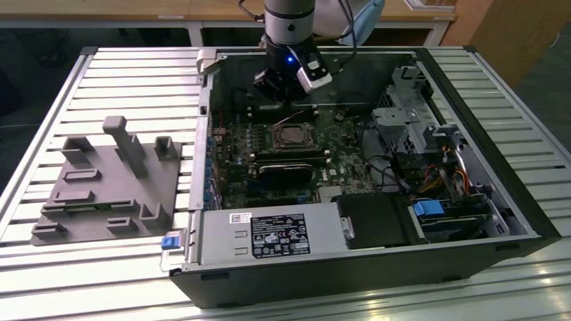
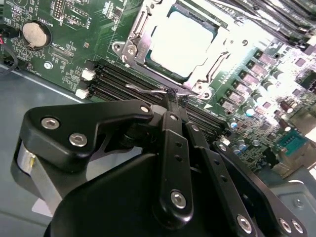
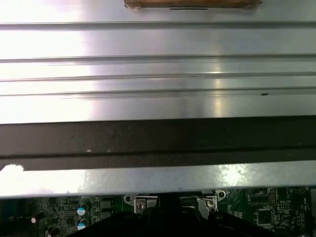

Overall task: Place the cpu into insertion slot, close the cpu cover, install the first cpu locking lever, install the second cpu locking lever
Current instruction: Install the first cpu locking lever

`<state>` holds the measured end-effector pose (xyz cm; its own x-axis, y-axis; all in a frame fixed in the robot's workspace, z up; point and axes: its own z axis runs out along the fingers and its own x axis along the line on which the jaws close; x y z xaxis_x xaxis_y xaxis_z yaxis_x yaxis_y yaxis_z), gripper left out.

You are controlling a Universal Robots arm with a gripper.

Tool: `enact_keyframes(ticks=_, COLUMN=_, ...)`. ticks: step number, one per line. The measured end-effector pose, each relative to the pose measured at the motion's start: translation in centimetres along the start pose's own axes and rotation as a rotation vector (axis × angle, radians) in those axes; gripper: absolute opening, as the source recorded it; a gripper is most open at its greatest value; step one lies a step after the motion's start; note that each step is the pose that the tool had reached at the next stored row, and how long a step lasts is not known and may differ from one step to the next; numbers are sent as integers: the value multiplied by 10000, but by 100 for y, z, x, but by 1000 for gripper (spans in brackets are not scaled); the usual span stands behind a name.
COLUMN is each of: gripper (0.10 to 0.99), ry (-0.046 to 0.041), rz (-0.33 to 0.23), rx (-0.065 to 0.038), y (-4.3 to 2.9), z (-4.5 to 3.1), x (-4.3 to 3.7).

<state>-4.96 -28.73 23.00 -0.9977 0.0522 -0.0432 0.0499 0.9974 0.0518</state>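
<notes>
The cpu [image 2: 180,42] lies flat in the insertion slot [image 1: 290,137] on the green motherboard, its pale metal face up. The silver cpu cover [image 2: 134,49] is down over it, framing the chip. A thin wire locking lever [image 2: 145,90] runs along the socket's edge next to the black memory slots. My gripper [image 2: 172,98] is shut, and its black fingertips meet right at this wire, touching it. Whether they clamp it or just press on it I cannot tell. In the exterior view the gripper [image 1: 290,103] hangs just behind the socket, inside the open computer case.
The open computer case [image 1: 210,73] rests on a slatted metal table [image 1: 134,73]. Inside are a black heatsink block [image 1: 285,175], a grey power supply box [image 1: 267,234], drive cages and cables [image 1: 419,134]. A grey fixture plate [image 1: 107,180] sits at the exterior view's left.
</notes>
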Motion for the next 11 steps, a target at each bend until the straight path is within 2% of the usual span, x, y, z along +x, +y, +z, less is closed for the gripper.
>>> enact_keyframes(ticks=7, gripper=106, ry=0, rz=-20, rx=-2, y=30, z=37, x=-33)
enact_keyframes(ticks=11, gripper=106, ry=12, rz=-240, rx=-10, y=31, z=60, x=-40)
